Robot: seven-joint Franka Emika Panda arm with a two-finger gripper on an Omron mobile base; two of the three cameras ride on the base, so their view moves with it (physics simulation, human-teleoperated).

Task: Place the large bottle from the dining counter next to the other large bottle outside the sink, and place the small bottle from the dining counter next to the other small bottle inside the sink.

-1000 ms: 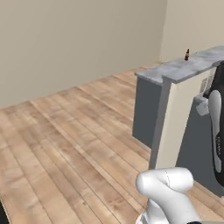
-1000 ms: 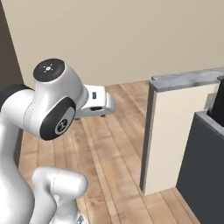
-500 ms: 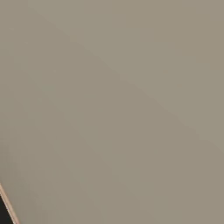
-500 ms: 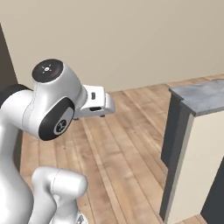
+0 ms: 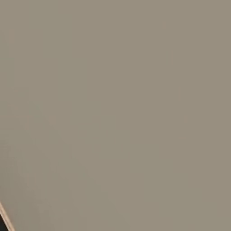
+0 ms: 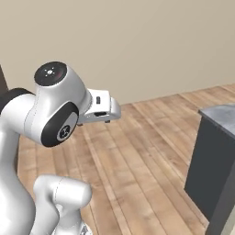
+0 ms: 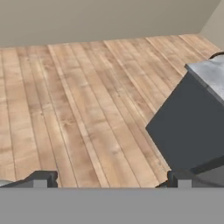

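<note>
While the plain beige wall [image 5: 113,90] covers the left base view, the wood-plank floor [image 7: 78,100] spreads below the hand, and the dark grey, marble-topped dining counter [image 6: 215,156] sits at right. Fingers [image 7: 41,178] are spread, empty. Neither bottle is visible; presumably rigid, slick, best gripped mid-body.

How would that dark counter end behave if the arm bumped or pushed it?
Probably rigid and immovable: the dining counter looks like a tall solid block whose dark base runs straight down to the wood floor, with no legs or wheels visible. Tipping seems unlikely, since it sits flat. Its side panels look flat and smooth, so a glancing contact would likely slide.
</note>
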